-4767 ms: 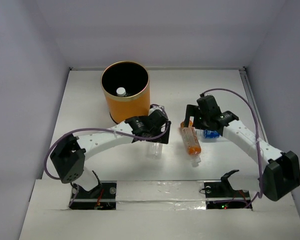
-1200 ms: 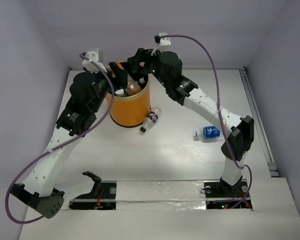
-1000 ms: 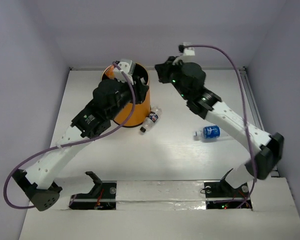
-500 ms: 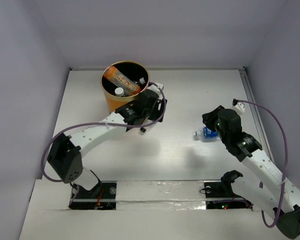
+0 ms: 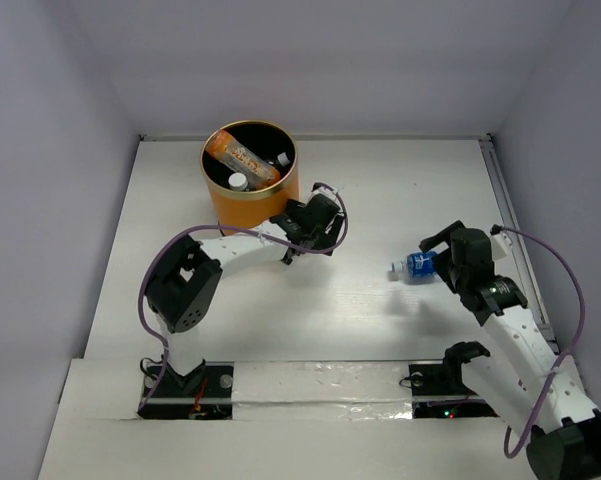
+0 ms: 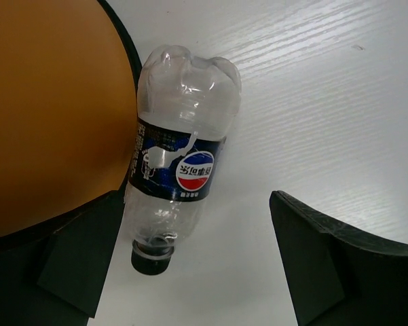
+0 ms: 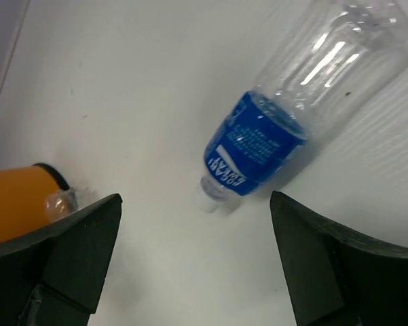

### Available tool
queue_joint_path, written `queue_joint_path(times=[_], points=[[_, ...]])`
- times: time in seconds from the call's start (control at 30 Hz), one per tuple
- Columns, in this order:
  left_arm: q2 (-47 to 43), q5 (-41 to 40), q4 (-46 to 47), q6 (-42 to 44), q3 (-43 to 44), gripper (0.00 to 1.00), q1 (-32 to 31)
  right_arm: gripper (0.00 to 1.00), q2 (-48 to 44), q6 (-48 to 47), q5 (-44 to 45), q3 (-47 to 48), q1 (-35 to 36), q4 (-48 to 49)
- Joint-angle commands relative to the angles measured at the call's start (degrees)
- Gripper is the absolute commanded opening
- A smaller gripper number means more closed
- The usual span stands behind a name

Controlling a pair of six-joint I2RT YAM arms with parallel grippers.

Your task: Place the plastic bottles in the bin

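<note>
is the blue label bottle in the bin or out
Out. The blue-labelled bottle lies on its side on the table, well to the right of the bin, below the open right hand.

The table (image 5: pixel 280 330) is white, with a fine wood grain. Plain pale walls with a light violet tone close it on three sides: the back wall (image 5: pixel 320 60), the left wall (image 5: pixel 40 200) and the right wall (image 5: pixel 580 150). A thin metal rail (image 5: pixel 515 240) runs along the table's right edge. The light is soft and even, and the shadows are faint.
</note>
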Motion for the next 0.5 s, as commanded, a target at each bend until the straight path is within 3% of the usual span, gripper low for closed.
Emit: queue_joint_path(times=[0.0,0.37,0.47], points=[[1.18,-4.5,3.39,-0.96,3.17,0.87,0.88,0.97,0.82,0.24,-2.57,-1.53,-5.84,-0.95],[7.69,-4.43,4.98,-0.08,4.58,0.9,2.55,1.0,13.3,-6.44,-4.86,2.6,-17.89,1.76],[9.01,-2.67,5.95,-0.35,4.32,0.85,3.17,1.0,16.81,-7.67,-5.74,2.69,-20.35,3.44]])
